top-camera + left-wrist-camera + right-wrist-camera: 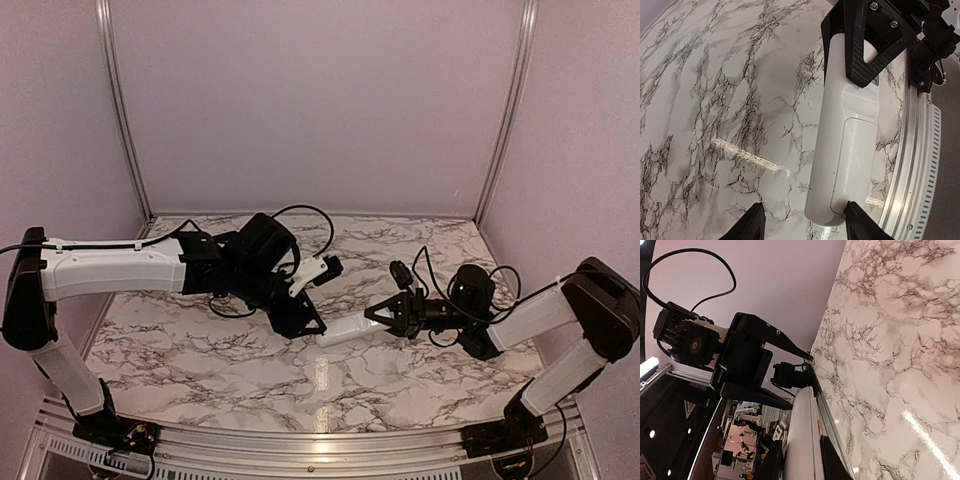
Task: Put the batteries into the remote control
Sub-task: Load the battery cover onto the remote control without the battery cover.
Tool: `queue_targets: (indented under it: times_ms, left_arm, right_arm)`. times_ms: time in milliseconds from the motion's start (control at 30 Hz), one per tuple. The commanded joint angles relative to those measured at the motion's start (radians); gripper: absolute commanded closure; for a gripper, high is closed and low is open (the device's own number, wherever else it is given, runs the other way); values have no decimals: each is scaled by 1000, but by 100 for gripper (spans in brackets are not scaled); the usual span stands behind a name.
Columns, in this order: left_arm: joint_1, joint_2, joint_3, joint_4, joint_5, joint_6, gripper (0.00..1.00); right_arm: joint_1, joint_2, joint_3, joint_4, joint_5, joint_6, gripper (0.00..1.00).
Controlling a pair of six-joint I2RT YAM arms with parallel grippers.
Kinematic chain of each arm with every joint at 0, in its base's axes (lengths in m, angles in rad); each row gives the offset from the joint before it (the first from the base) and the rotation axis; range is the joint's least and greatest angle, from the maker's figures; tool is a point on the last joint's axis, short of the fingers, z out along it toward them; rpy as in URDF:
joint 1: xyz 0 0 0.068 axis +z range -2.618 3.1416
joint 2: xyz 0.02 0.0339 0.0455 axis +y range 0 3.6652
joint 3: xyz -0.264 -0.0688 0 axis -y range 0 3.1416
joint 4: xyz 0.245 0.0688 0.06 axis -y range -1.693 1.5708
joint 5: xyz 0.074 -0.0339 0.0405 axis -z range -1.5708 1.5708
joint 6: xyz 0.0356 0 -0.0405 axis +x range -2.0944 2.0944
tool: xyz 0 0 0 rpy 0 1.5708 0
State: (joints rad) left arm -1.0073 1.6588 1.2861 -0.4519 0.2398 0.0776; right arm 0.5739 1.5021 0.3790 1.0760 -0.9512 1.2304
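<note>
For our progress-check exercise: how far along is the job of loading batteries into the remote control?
Done: the right gripper clamps the remote control at one end, its back facing the left wrist camera. In hand: the open left gripper sits at the free end, by the battery cover, which looks closed. Left: opening that cover and fitting the batteries; none is in view.

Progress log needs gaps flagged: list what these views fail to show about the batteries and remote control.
- Batteries: seen in no view; any inside the remote control are hidden behind its back panel, left wrist view.
- Buttons, display: turned away in left wrist view, edge-on in right wrist view, too small from top.
- Remote's held end: covered by the right pincer, left wrist view.
</note>
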Motion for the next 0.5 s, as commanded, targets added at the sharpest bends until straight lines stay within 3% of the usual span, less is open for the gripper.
queue_targets:
  times_ms: [0,467]
  left_arm:
    - [-4,55,7,-82,-107,32,43]
    - [10,-26,-16,-73,-113,11,39]
  right_arm:
    - [14,-11,28,109,-36,20,100]
    - [14,-10,21,58,-22,-16,100]
